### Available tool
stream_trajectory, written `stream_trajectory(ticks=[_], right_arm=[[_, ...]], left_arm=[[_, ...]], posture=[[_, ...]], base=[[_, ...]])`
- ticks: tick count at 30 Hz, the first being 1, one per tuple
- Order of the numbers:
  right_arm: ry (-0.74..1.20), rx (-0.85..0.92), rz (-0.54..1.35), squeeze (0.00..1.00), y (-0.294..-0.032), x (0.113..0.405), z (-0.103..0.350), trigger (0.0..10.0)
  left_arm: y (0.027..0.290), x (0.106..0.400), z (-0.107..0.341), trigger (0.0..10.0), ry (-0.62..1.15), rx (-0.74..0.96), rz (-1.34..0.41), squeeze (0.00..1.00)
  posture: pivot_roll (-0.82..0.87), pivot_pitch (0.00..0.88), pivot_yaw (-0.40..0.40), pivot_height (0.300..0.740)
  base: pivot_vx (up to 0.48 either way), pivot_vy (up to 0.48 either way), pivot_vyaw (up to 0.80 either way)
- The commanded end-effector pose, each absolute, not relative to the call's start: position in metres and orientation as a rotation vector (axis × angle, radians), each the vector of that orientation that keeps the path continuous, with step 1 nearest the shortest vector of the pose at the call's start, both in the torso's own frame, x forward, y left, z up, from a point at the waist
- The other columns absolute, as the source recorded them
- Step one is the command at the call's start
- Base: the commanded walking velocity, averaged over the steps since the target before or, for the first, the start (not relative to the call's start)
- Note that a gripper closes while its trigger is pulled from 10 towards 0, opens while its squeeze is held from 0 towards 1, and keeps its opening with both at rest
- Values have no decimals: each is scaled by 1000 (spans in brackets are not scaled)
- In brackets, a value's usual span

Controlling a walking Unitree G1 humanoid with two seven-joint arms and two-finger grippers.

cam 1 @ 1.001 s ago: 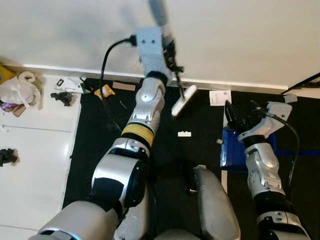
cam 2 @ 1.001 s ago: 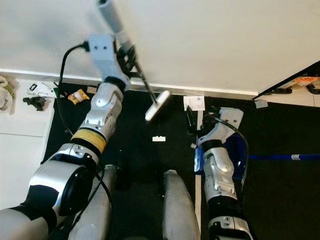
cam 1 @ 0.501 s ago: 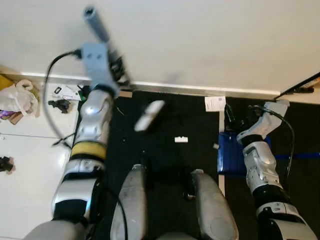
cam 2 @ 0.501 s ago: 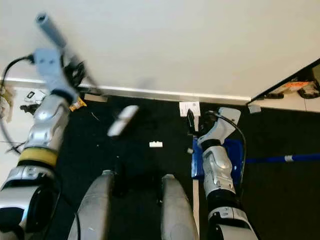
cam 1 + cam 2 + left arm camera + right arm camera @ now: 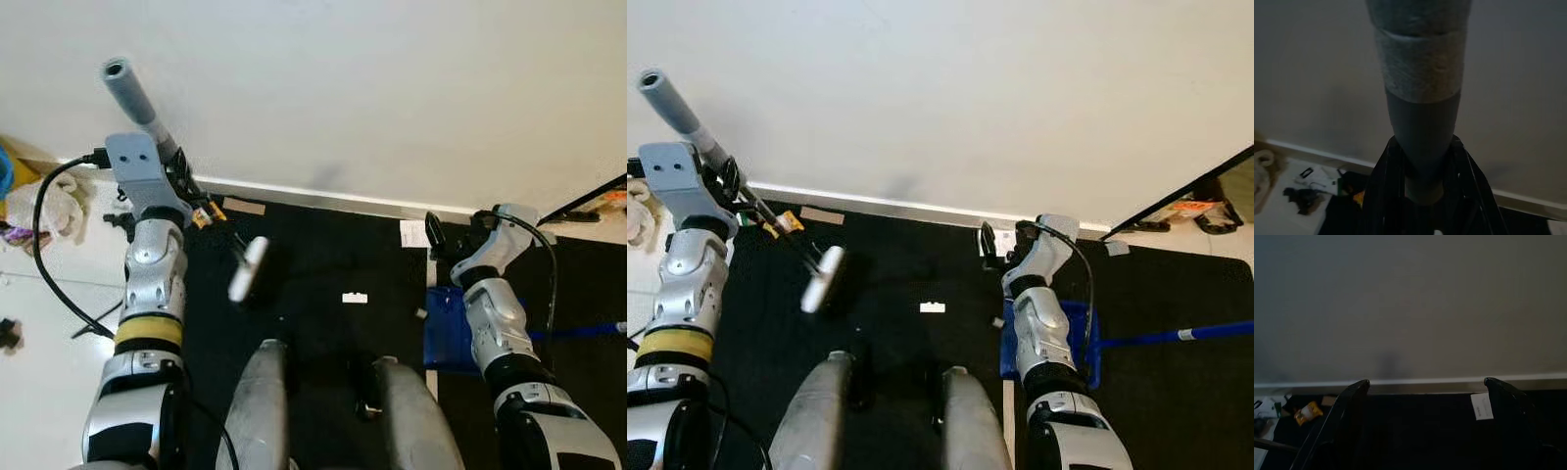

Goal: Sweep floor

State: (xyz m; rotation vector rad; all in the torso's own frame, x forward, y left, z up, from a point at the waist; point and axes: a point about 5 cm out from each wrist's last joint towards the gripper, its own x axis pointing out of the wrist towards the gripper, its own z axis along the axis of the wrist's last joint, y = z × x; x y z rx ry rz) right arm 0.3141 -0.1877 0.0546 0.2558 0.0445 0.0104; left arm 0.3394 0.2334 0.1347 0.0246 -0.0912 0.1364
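Observation:
My left gripper [image 5: 182, 177] is shut on the grey broom handle [image 5: 1420, 98], held high at the left by the wall. The thin shaft slants down to the white broom head [image 5: 248, 269], which hangs over the black mat [image 5: 323, 245]. A small white scrap [image 5: 354, 297] lies on the mat just ahead of my legs, right of the head. My right gripper [image 5: 1425, 384] is open and holds nothing, pointing at the wall above the blue dustpan [image 5: 446, 315]. The dustpan's blue handle [image 5: 1176, 335] runs off to the right. A tiny crumb [image 5: 420, 314] sits beside the dustpan.
A white paper slip [image 5: 412, 233] lies near the baseboard [image 5: 323, 199]. A yellow wrapper [image 5: 208, 212] and a brown tape strip [image 5: 243, 206] lie at the mat's far left corner. A plastic bag [image 5: 44, 201] and small black items sit on the white floor at left.
My left arm has swung the broom from the middle over to the left, carrying the white head past the scrap. The right gripper rose a little toward the wall. The camera shifted too.

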Motion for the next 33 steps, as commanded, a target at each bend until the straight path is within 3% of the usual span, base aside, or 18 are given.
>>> stream_trajectory(ticks=[1, 23, 29, 33], right_arm=[[69, 255, -19, 0, -195, 308, 46, 10000], [73, 252, -40, 0, -198, 306, 41, 10000], [70, 251, -45, 0, -200, 306, 42, 10000], [69, 250, -50, 0, -202, 306, 42, 10000]], left_arm=[[228, 335, 126, 10000, -85, 56, 144, 0], [223, 339, 124, 10000, -66, 112, 134, 0], [228, 340, 124, 10000, -53, 135, 162, 0], [232, 342, 125, 10000, -40, 155, 182, 0]], posture=[[69, 141, -57, 731], [72, 142, -51, 731], [70, 143, -50, 731], [69, 144, -49, 731]], base=[[0, 480, 0], [0, 472, 0], [0, 0, 0], [0, -480, 0]])
